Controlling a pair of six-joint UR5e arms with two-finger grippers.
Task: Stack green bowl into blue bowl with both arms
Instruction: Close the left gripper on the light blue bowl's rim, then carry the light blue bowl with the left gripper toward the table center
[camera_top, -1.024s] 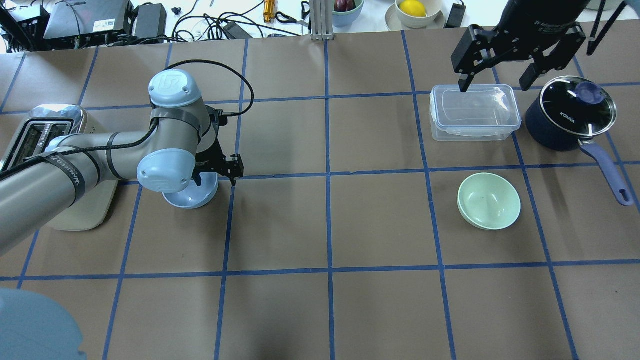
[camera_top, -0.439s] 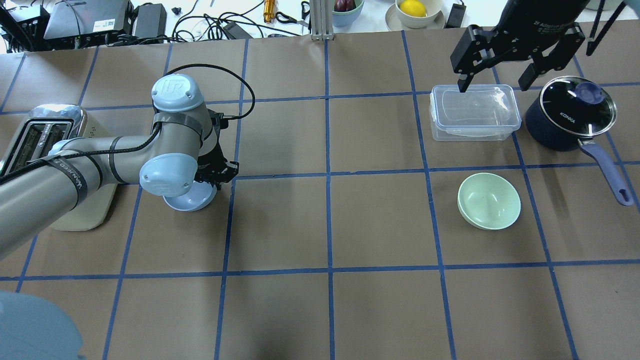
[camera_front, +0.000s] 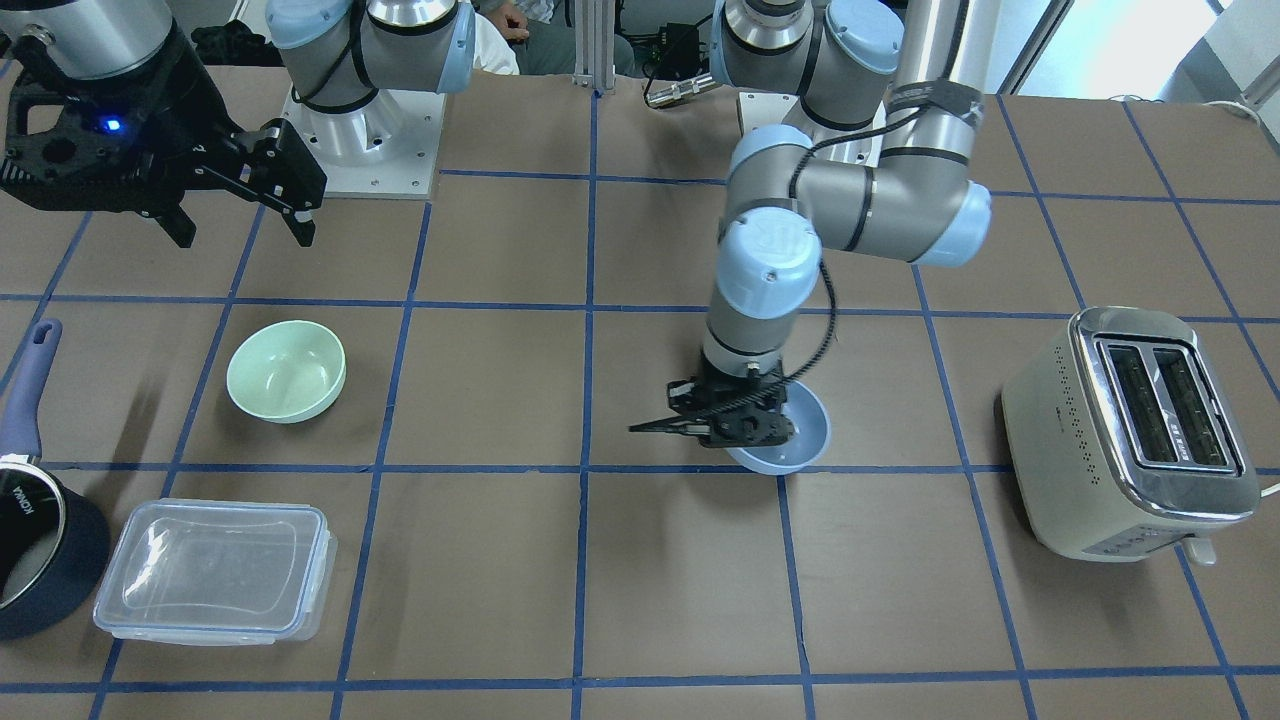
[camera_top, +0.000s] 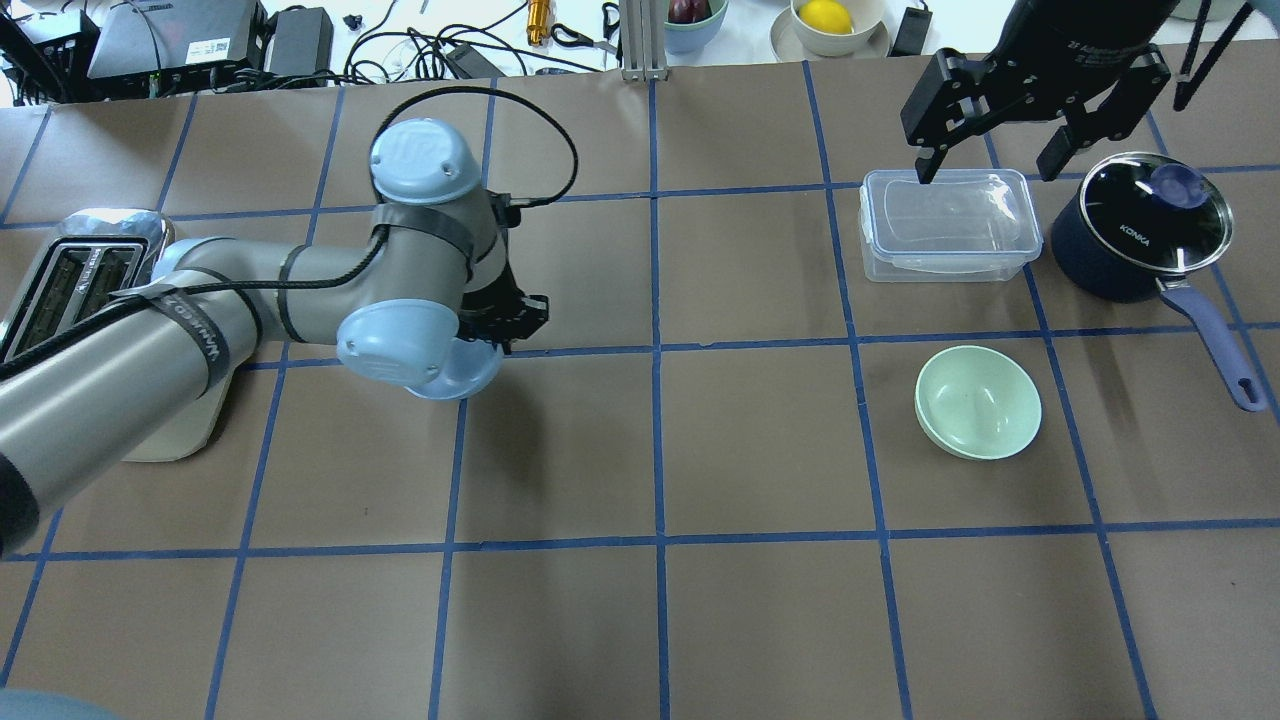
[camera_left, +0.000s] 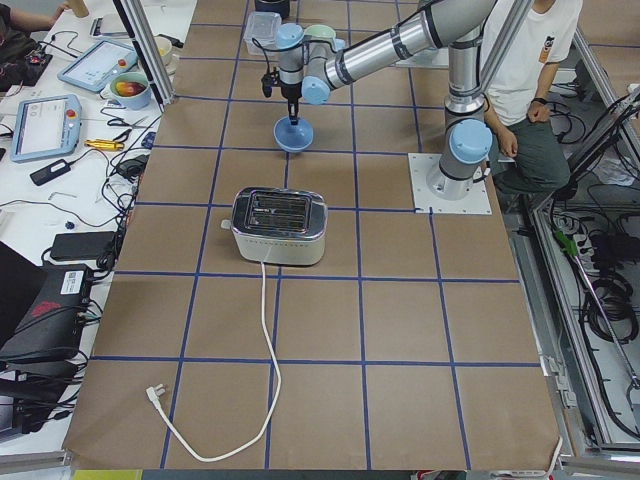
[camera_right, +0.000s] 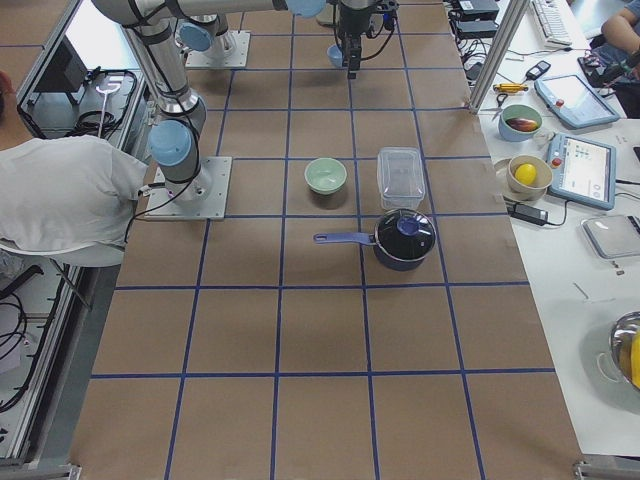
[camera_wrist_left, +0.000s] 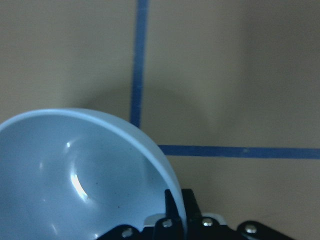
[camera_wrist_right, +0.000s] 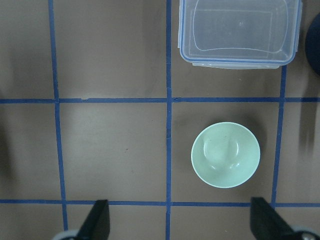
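One bowl held: left fingers (camera_wrist_left: 190, 204) clamp the blue bowl (camera_front: 805, 432) by its rim; right fingers (camera_wrist_right: 97, 222) hang apart, green bowl (camera_front: 286, 371) untouched.

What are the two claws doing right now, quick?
Left claw: closed on the blue bowl, pinching its rim.
Right claw: open, holding nothing.

Your table (camera_top: 560, 620) is brown-papered, gridded in blue tape (camera_top: 659, 450); a cluttered white bench (camera_right: 560, 270) adjoins one long edge.
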